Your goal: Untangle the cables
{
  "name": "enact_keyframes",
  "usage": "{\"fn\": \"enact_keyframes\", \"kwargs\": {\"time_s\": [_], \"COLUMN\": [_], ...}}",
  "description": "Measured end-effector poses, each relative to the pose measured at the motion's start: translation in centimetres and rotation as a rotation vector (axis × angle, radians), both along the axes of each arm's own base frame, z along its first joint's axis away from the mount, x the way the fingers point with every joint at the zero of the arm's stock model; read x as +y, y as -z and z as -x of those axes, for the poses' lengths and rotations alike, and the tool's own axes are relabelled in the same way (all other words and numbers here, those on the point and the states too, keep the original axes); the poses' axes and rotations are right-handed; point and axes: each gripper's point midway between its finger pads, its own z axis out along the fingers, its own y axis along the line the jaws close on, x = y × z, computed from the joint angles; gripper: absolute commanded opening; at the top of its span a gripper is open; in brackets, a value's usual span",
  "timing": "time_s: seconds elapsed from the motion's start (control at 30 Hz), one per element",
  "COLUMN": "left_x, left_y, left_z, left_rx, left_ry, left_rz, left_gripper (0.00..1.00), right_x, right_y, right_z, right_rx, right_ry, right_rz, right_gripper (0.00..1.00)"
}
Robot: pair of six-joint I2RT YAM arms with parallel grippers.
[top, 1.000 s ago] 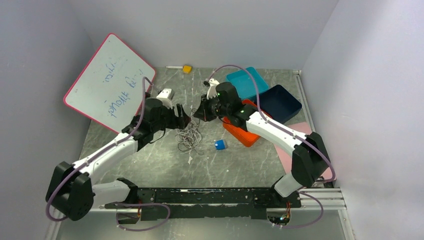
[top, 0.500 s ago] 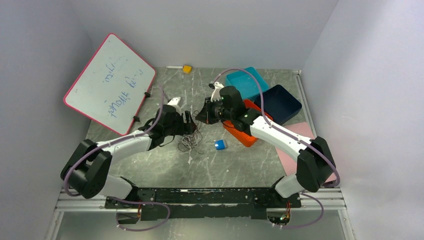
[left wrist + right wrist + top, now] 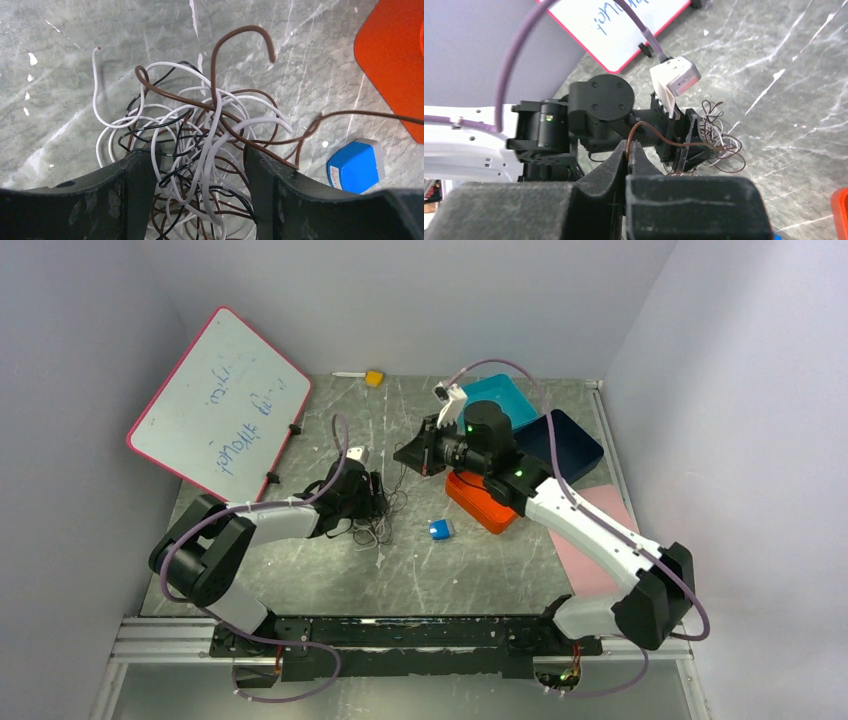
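Observation:
The cables are a hand-sized tangle of white, brown and black wires lying on the grey marbled table. In the top view the cables sit just left of centre. My left gripper is low over the tangle, jaws apart, with many loops between its fingers. From above, the left gripper covers part of the heap. My right gripper is shut on one brown cable, held above the table to the right of the tangle. That brown cable runs rightward out of the heap. In the top view the right gripper hangs behind the heap.
A small blue block lies right of the tangle, beside an orange tray. Teal and dark blue trays stand at the back right, a pink sheet at the right. A whiteboard leans at the left wall.
My left gripper came down and forward onto the tangle and its jaws narrowed a little. My right gripper rose, still pinching the brown cable.

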Motion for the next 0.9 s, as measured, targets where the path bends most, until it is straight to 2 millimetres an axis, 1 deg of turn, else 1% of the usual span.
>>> {"fn": "enact_keyframes", "kwargs": {"time_s": [0.17,0.4,0.47,0.53,0.9], "left_x": [0.2,0.3,0.3,0.3,0.6], "left_y": [0.0,0.3,0.3,0.4,0.5], "left_z": [-0.2,-0.1,-0.1,-0.1,-0.2], "left_rx": [-0.007,-0.009,-0.012,-0.015,-0.036], "left_ry": [-0.020,-0.034,-0.038,-0.040,-0.058], "left_rz": [-0.011,-0.020,-0.022,-0.025,-0.030], "left_gripper": [0.65,0.64,0.63,0.63,0.61], "right_x": [-1.1,-3.7,-4.5,-5.3,-9.3], "right_y": [-3.8,-9.7,-11.1,-12.3,-16.9], "right_z": [0.2,-0.5,-0.5,-0.5,-0.9], "right_rx": [-0.094,-0.254,-0.290,-0.323,-0.450], "right_ry": [0.021,0.128,0.157,0.190,0.360], "right_rz": [-0.013,-0.013,-0.019,-0.025,-0.018], "right_gripper": [0.00,0.00,0.00,0.00,0.00]}}
